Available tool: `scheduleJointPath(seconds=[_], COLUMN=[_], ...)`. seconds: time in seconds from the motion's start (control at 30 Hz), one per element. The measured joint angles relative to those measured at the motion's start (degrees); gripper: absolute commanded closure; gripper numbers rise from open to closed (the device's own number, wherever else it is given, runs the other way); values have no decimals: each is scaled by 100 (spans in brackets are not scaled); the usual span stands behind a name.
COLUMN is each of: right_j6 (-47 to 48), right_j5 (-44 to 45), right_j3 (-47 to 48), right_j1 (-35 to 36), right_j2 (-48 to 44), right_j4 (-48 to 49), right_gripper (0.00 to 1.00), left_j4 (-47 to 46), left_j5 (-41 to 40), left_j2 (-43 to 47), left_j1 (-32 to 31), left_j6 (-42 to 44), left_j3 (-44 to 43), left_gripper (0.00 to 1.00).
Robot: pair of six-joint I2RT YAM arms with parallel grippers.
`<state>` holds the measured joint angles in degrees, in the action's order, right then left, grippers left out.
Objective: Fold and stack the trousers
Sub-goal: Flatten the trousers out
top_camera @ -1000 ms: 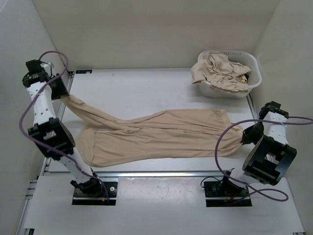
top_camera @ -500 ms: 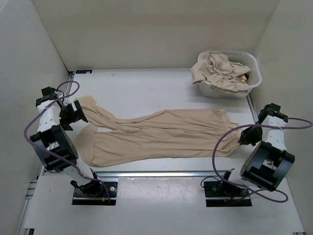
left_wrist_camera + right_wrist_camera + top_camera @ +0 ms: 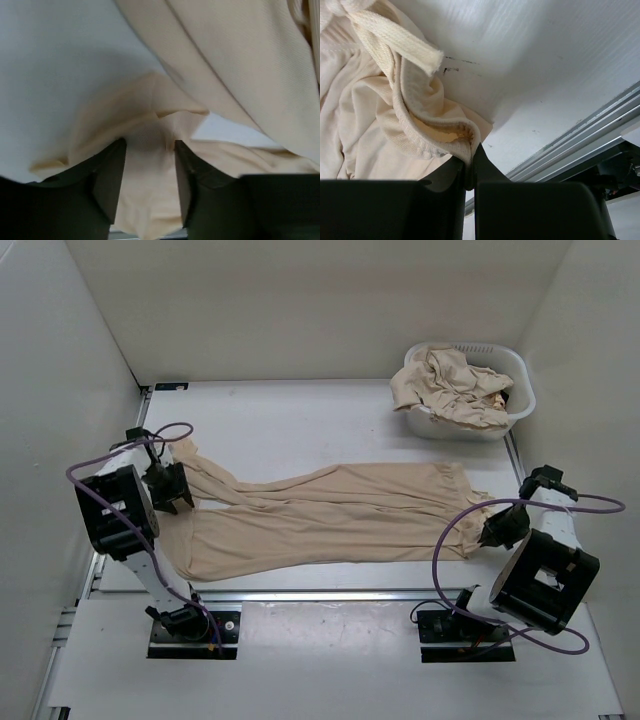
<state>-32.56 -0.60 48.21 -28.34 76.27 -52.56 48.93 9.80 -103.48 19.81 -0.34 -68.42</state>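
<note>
**Containers.** A white basket [image 3: 478,430] stands at the far right corner of the table [image 3: 300,420]. It holds a crumpled heap of trousers [image 3: 450,385] in beige cloth, which rises above the rim and spills over its left side.

**Task item.** The spread trousers [image 3: 340,515] lie flat across the middle of the table. The gathered waist is at the right and the two legs run leftward. The near leg ends broad at the left front, and the far leg narrows toward the far left.

**End effectors.** The left gripper [image 3: 172,492] sits low over the leg ends at the table's left edge. In the left wrist view its jaws [image 3: 149,145] stand apart, and a fold of the cloth [image 3: 240,65] lies in the gap between them, not pinched. The right gripper [image 3: 495,528] is at the waist's near right corner. In the right wrist view its jaws [image 3: 471,155] are pressed together on the ribbed waistband edge of the cloth [image 3: 365,125]. A flat woven drawstring [image 3: 390,37] lies loose above the gripped edge.

**Obstructions.** A purple cable [image 3: 455,530] loops from the right arm over the waist end of the cloth. Another purple cable [image 3: 150,435] arcs above the left wrist.

**Edges and room.** A metal rail [image 3: 320,595] borders the table's near edge, just below the near leg. In the right wrist view the rail [image 3: 580,135] lies close beside the gripped corner. Plain walls close the left, back and right sides. Bare tabletop lies between the cloth and the back wall, and between the waist and the basket.
</note>
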Motion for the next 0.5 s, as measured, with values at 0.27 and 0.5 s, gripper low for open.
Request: scheduleJointPath(seconds=[0.27, 0.5], right_j6=[0, 0], right_j5=[-48, 68], right_j3=[-210, -157], right_j1=[0, 0], right_j2=[13, 17], right_j4=[160, 133], right_gripper=[100, 100], left_j4=[-297, -372], left_j5=[-710, -1539], left_j2=[-560, -332], left_j1=[-393, -516], left_j6=[2, 35], left_j3=[-393, -345], left_gripper=[86, 86])
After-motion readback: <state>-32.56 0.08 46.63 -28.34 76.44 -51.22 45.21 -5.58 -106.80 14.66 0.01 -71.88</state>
